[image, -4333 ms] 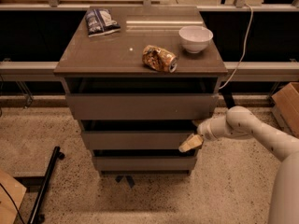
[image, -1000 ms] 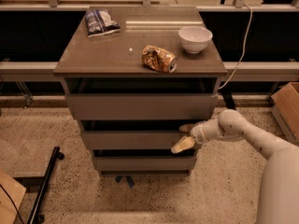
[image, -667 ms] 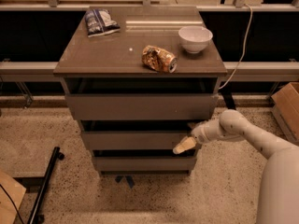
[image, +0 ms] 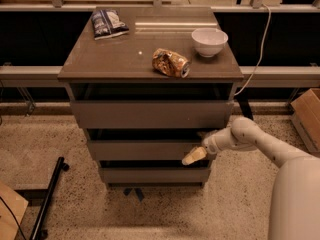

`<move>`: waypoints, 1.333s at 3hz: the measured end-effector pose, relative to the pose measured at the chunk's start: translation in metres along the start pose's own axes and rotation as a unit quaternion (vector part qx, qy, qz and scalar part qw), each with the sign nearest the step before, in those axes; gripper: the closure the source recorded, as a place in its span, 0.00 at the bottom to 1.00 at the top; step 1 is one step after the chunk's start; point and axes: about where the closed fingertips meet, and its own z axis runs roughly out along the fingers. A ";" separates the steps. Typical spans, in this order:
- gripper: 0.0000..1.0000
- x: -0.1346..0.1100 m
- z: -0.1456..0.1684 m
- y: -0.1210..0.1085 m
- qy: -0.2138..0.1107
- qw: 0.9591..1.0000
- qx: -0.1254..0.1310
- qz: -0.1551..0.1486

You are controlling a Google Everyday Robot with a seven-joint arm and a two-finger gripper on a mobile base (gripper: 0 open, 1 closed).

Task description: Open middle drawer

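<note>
Cabinet: grey-brown cabinet (image: 150, 59) with three drawers, standing on a speckled floor (image: 240, 209)
Middle drawer: the middle drawer (image: 142, 150) is the second front down, flat and without a handle, with a dark gap showing above its top edge
Top drawer: the top drawer (image: 150, 114) has the tallest front, with a dark opening between it and the cabinet top
Bottom drawer: the bottom drawer (image: 152, 174) sits lowest, just above the floor
Gripper: the gripper (image: 196, 155) is at the right end of the middle drawer's front, its tan tip over the lower right corner
Gripper state: wide open
Arm: the white arm (image: 260, 141) reaches in from the right
On top: a white bowl (image: 209, 41) back right, a crushed can (image: 171, 63) near the middle, a snack bag (image: 108, 23) back left
Right edge: a cardboard box (image: 306, 116) on the floor
</note>
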 end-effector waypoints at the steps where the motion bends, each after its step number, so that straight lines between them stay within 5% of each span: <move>1: 0.19 0.014 0.015 -0.001 0.011 1.000 -0.013 0.019; 2: 0.50 0.011 0.012 -0.001 0.011 1.000 -0.013 0.019; 4: 0.97 0.004 0.006 0.001 0.011 1.000 -0.013 0.019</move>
